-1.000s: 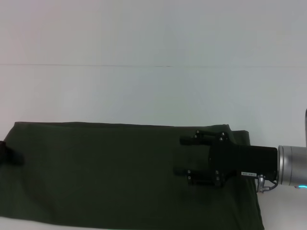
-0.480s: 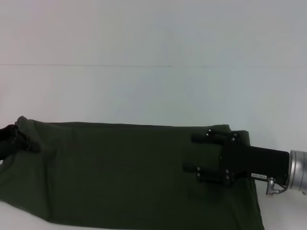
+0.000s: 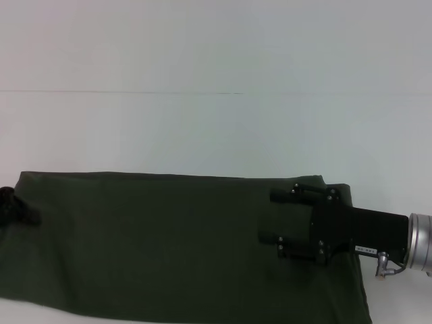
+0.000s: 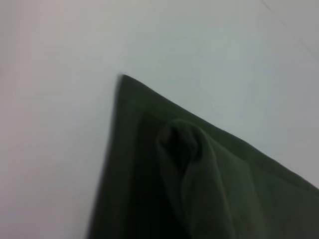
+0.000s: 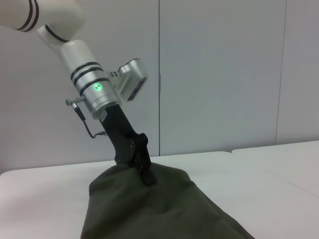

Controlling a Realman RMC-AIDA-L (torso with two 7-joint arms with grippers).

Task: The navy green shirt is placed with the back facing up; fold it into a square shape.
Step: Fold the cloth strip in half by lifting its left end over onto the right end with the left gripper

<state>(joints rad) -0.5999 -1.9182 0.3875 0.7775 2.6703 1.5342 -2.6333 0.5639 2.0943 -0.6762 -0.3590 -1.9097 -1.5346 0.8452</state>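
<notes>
Lying flat across the near part of the white table (image 3: 216, 128), the shirt (image 3: 169, 243) shows its plain side; the left gripper (image 5: 145, 172) pinches its left edge, bunching cloth, while the right gripper (image 3: 268, 217) hovers spread apart over its right part

We see our right gripper (image 3: 271, 217) as a black boxy body with small screws, a white label, a silver cuff and a thin cable loop.

Our left gripper (image 5: 146, 175) hangs from a silver wrist with black bands and a green light.
</notes>
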